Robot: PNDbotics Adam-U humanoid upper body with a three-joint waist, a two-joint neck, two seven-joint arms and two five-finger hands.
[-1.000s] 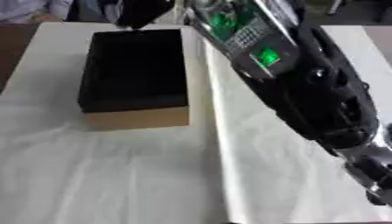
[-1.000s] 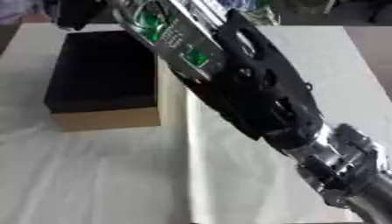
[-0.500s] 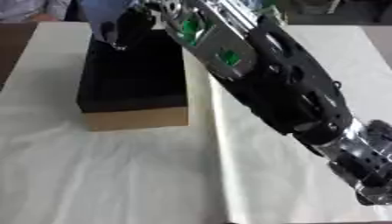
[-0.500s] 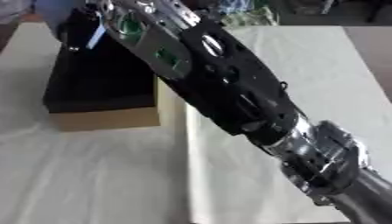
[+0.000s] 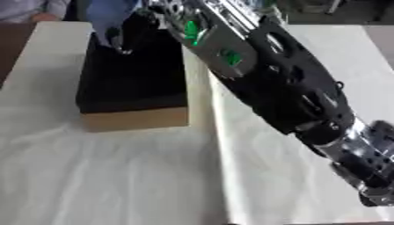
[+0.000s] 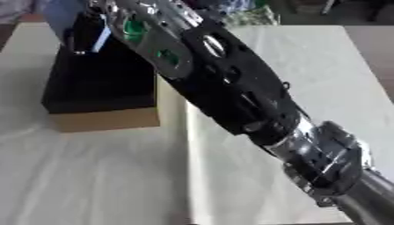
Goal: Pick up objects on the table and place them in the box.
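An open box (image 5: 135,118), black inside with a tan cardboard front, stands on the white-covered table at the upper left. My right arm (image 5: 277,83) reaches diagonally from the lower right across the table to the box's far end. Its hand (image 5: 150,19) hangs over the far part of the box with fingers curled on a blue object (image 5: 107,17), which sits above the box's far left corner. The blue object's shape is blurred and partly hidden by the hand. My left hand shows in neither view.
A white cloth (image 5: 115,176) covers the table, with a long crease (image 5: 219,154) running front to back beside the box. A person (image 5: 31,6) sits at the far left edge. Some greenish items (image 6: 250,15) lie at the far edge.
My right arm has swung further left over the box. The hand and the blue object now sit above the box's far left corner instead of behind its far edge.
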